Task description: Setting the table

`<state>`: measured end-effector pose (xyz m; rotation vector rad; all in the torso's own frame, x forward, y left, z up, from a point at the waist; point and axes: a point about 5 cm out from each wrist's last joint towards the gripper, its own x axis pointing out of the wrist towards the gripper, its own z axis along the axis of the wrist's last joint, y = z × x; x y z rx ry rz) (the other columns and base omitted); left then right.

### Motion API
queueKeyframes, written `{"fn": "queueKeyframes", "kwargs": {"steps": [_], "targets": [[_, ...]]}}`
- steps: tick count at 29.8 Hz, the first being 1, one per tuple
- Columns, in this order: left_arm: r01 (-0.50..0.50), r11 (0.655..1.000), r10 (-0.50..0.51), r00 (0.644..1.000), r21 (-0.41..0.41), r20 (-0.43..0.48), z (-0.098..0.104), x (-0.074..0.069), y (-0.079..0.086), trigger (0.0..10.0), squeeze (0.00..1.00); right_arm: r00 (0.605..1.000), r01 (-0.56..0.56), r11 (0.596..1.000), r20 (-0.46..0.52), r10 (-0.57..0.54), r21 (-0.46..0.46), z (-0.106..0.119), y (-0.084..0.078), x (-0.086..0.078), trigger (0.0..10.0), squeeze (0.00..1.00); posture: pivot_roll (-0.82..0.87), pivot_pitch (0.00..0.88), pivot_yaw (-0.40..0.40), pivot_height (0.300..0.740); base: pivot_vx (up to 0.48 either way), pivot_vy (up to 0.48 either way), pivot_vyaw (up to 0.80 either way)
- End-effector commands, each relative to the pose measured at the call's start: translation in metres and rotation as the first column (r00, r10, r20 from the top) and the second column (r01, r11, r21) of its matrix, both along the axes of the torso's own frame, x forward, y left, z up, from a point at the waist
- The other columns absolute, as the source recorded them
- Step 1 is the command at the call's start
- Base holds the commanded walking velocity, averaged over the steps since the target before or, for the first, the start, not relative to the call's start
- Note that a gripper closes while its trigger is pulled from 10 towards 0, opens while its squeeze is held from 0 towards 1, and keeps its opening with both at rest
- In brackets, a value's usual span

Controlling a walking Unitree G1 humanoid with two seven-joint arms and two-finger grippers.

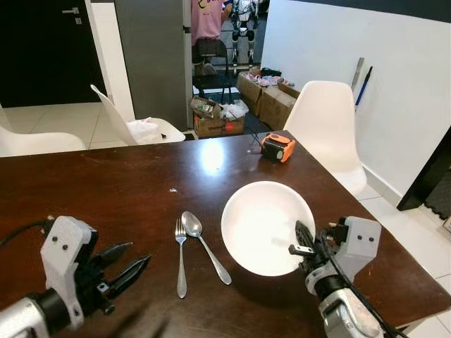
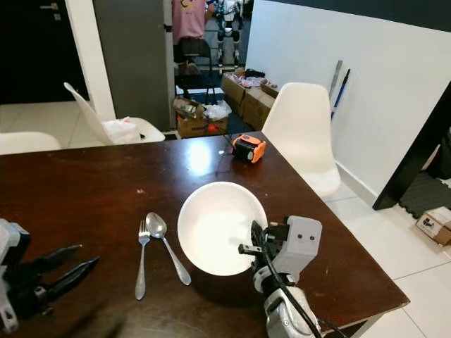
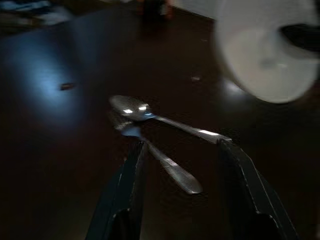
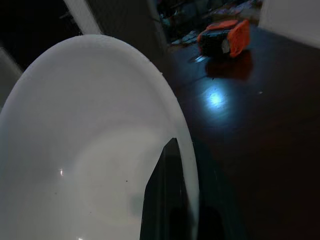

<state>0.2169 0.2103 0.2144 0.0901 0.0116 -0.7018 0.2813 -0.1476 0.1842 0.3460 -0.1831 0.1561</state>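
A white bowl (image 1: pixel 264 225) is at the middle right of the dark wooden table (image 1: pixel 106 190), with a shadow under its near edge. My right gripper (image 1: pixel 301 236) is shut on the bowl's right rim; in the right wrist view one black finger (image 4: pixel 165 200) lies inside the bowl (image 4: pixel 85 150). Just left of the bowl, a fork (image 1: pixel 181 257) and a spoon (image 1: pixel 204 246) lie side by side. At the lower left, my left gripper (image 1: pixel 130 264) hangs open and empty, pointing at the cutlery. In the left wrist view the fork (image 3: pixel 160 160) and spoon (image 3: pixel 165 120) lie just beyond its fingertips.
An orange tape measure (image 1: pixel 277 147) sits near the table's far right edge. White chairs (image 1: pixel 328 123) (image 1: pixel 137 127) (image 1: pixel 35 141) stand around the far side. Cardboard boxes (image 1: pixel 218 123) and a person in a pink top (image 1: pixel 208 21) are further back.
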Motion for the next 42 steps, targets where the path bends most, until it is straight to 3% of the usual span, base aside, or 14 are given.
{"fn": "queueKeyframes", "kwargs": {"steps": [1,2,5,11,14,20,21,23,26,28,31,32,35,42], "targets": [[0.155,0.986,-0.158,0.986,-0.066,-0.053,0.006,-0.01,-0.005,10.0,0.0,0.999,-0.027,1.0,-0.027,0.028,0.008,-0.004,-0.008,-0.003,10.0,0.0,0.01,0.112,0.055,0.74,0.0,0.0,0.0],[0.155,0.986,-0.158,0.986,-0.066,-0.053,0.006,-0.01,-0.005,10.0,0.0,0.999,-0.027,1.0,-0.027,0.028,0.008,-0.004,-0.008,-0.003,10.0,0.0,0.01,0.112,0.055,0.74,0.0,0.0,0.0],[0.256,0.965,-0.26,0.963,-0.061,-0.069,0.01,-0.018,-0.007,10.0,0.0,0.985,0.136,0.989,-0.1,-0.141,-0.058,-0.016,-0.039,0.002,10.0,0.0,0.02,0.112,0.055,0.74,0.0,0.0,0.0],[0.235,0.97,-0.234,0.972,-0.059,0.023,0.028,-0.005,-0.008,10.0,0.0,0.985,0.157,0.987,-0.067,-0.159,-0.035,-0.007,-0.047,0.007,10.0,0.0,0.02,0.103,0.061,0.74,0.0,0.0,0.0],[0.092,0.99,-0.082,0.991,-0.102,0.103,0.036,0.015,-0.011,10.0,0.0,0.988,0.155,0.988,-0.011,-0.155,0.01,0.006,-0.042,0.009,10.0,0.0,0.02,0.101,0.061,0.74,0.0,0.0,0.0],[-0.065,0.985,0.08,0.992,-0.161,0.093,0.025,0.031,-0.017,10.0,0.0,0.986,0.166,0.986,0.021,-0.167,0.008,0.011,-0.038,0.008,10.0,0.0,0.01,0.099,0.066,0.74,0.0,0.0,0.0],[-0.301,0.933,0.308,0.951,-0.195,0.007,-0.001,0.049,-0.021,10.0,0.0,0.987,0.159,0.987,0.036,-0.159,-0.014,0.011,-0.027,0.007,10.0,0.0,0.01,0.099,0.071,0.74,0.0,0.0,0.0],[-0.426,0.894,0.427,0.904,-0.138,-0.029,-0.022,0.055,-0.026,10.0,0.0,0.99,0.136,0.99,0.047,-0.134,-0.044,0.011,-0.017,0.006,10.0,0.0,0.01,0.1,0.072,0.74,0.0,0.0,0.0],[-0.464,0.875,0.463,0.885,-0.137,-0.04,-0.028,0.055,-0.026,10.0,0.0,0.991,0.127,0.991,0.046,-0.125,-0.042,0.011,-0.013,0.006,10.0,0.0,0.01,0.1,0.071,0.74,0.0,0.0,0.0],[-0.535,0.838,0.533,0.845,-0.111,-0.047,-0.038,0.056,-0.024,10.0,0.0,0.994,0.105,0.994,0.044,-0.104,-0.037,0.01,-0.006,0.008,10.0,0.0,0.01,0.103,0.069,0.74,0.0,0.0,0.0],[-0.535,0.838,0.533,0.845,-0.111,-0.047,-0.038,0.056,-0.024,10.0,0.0,0.994,0.105,0.994,0.044,-0.104,-0.037,0.01,-0.006,0.008,10.0,0.0,0.01,0.103,0.069,0.74,0.0,0.0,0.0],[-0.596,0.796,0.592,0.803,-0.107,-0.064,-0.045,0.058,-0.017,10.0,0.0,0.996,0.08,0.996,0.044,-0.079,-0.034,0.009,0.002,0.01,10.0,0.0,0.02,0.102,0.065,0.74,0.0,0.0,0.0],[-0.629,0.771,0.626,0.777,-0.103,-0.061,-0.047,0.059,-0.014,10.0,0.0,0.997,0.069,0.997,0.046,-0.068,-0.03,0.01,0.005,0.012,10.0,0.0,0.02,0.102,0.062,0.74,0.0,0.0,0.0],[-0.659,0.746,0.659,0.751,-0.097,-0.027,-0.049,0.062,-0.016,10.0,0.0,0.997,0.07,0.997,0.046,-0.068,-0.035,0.009,0.006,0.013,10.0,0.0,0.02,0.105,0.061,0.74,-0.15,0.0,0.0]]}}
